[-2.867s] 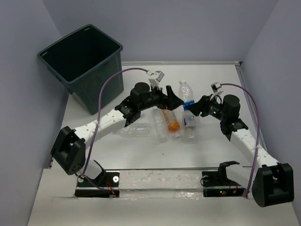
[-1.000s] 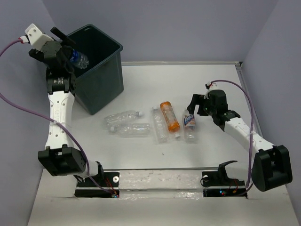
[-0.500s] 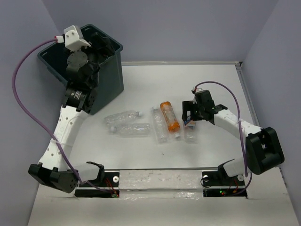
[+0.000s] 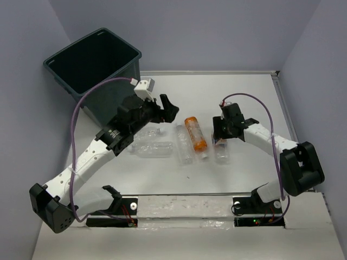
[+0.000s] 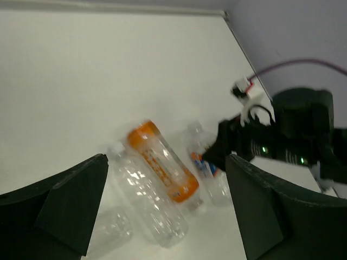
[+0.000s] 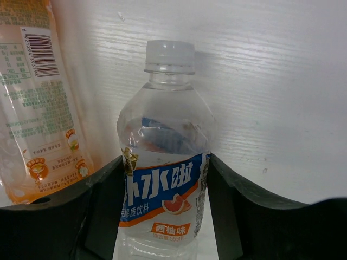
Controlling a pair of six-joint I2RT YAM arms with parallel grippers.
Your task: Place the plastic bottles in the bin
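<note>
Blue-labelled bottle pinched right of centre; bin well apart at upper left.
The bottle lies on the worktop just beside the orange bottle, long axis running up the frame, and is clamped across its label by the right gripper. The bin is nearer the left gripper, which is spread wide above the clear bottles.

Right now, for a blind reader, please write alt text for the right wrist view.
The right gripper is closed on a clear blue-label bottle lying on the white table, cap pointing away. An orange bottle lies close, at picture left.
</note>
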